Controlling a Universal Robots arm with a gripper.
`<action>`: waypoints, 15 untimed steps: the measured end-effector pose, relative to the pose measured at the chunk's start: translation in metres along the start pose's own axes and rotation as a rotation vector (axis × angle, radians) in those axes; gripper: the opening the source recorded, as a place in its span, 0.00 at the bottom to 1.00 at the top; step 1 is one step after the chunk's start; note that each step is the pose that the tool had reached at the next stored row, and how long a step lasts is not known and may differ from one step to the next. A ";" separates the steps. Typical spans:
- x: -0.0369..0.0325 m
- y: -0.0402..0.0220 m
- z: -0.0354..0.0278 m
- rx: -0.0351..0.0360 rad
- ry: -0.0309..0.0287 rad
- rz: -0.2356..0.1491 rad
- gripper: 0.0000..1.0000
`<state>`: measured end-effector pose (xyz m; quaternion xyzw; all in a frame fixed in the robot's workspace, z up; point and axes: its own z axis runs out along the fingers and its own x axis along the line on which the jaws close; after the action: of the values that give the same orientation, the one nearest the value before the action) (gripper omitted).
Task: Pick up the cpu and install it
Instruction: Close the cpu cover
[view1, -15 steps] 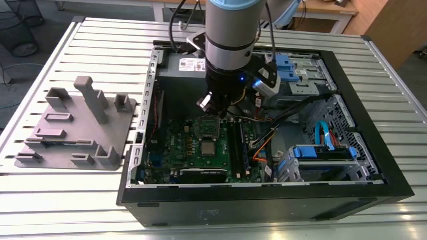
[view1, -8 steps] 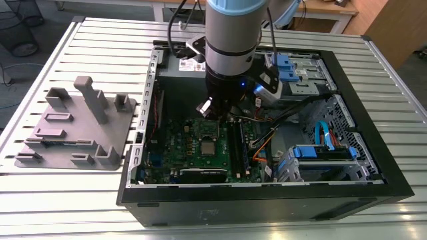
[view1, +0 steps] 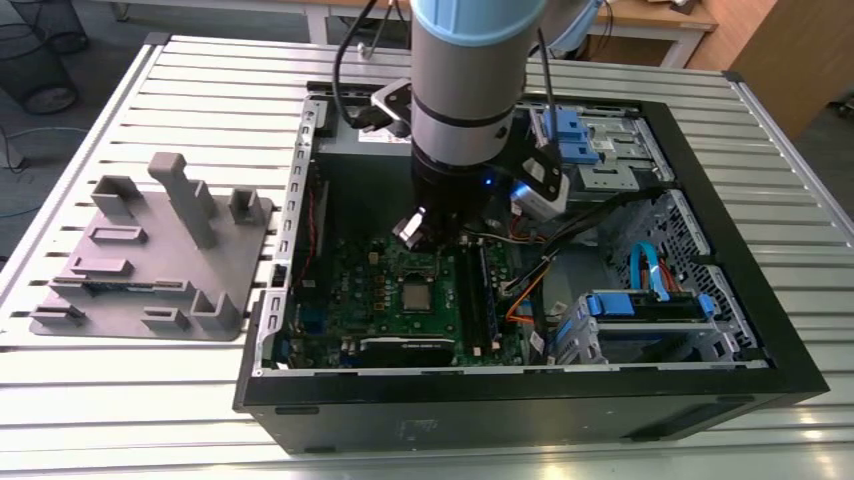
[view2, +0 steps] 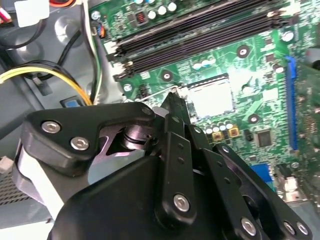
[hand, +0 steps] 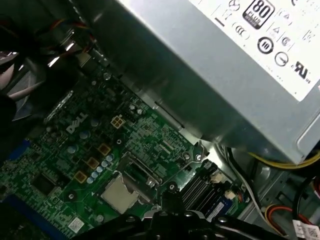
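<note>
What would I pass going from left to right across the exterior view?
Grey plastic tray → green circuit board → cpu in its socket → orange cables → blue drive bays.

Ribbed, silver aluminium-slat worktable (view1: 160, 400) on a grey floor (view1: 94, 30). Pale wooden desk (view1: 667, 18) with white legs stands behind; a black wire basket (view1: 34, 55) at the exterior view's left.
</note>
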<state>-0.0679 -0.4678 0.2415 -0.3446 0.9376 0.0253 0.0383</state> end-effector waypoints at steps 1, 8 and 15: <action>0.0014 -0.0016 -0.0001 -0.0001 -0.0001 0.000 0.11; 0.0061 -0.0070 -0.0005 0.0030 0.0026 -0.001 0.11; 0.0043 -0.0050 0.0002 0.0082 0.0070 -0.001 0.11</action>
<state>-0.0680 -0.4744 0.2408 -0.3451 0.9376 0.0202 0.0364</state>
